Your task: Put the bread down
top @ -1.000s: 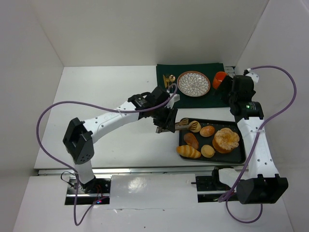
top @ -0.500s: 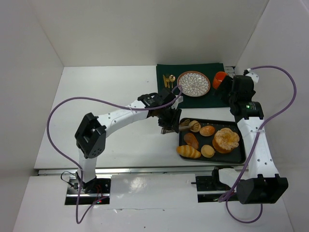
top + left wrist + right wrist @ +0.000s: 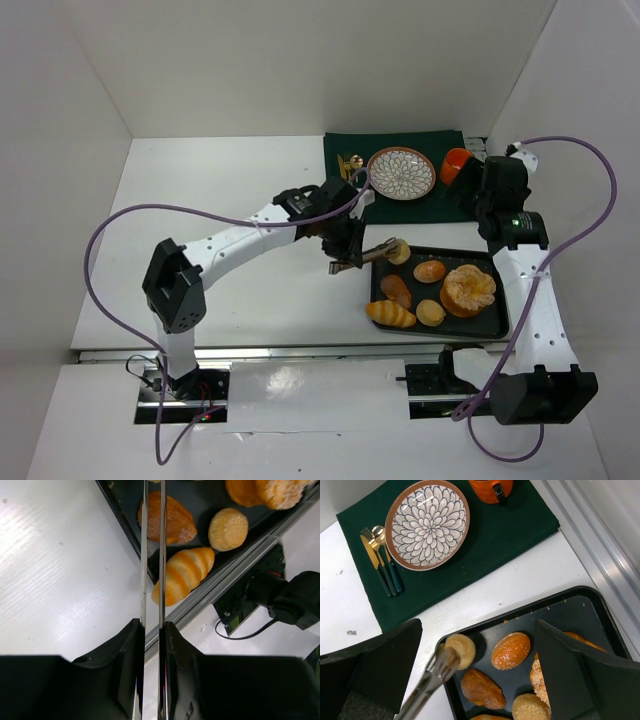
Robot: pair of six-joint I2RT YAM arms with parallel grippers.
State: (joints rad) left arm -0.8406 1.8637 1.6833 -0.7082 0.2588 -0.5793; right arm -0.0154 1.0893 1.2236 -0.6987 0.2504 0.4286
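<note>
The left gripper (image 3: 152, 630) is closed on a pair of tongs (image 3: 366, 257), whose two metal blades are pressed almost together; a small bread roll (image 3: 398, 251) is pinched at the tong tips and is held over the far left corner of the black tray (image 3: 503, 322); whether the roll is clear of the tray floor cannot be told. The tray is set toward the near right corner of the counter; a striped long roll (image 3: 390, 314), a brown oval roll (image 3: 396, 290) and a large sugared bun (image 3: 469, 290) are seen on it. The right gripper (image 3: 477, 625) is held with its fingers wide apart and nothing between them. A green cloth (image 3: 400, 208) is spread at the far edge toward the right corner; a patterned plate (image 3: 401, 172), an orange mug (image 3: 454, 165) and gold cutlery (image 3: 350, 165) are laid on it.
</note>
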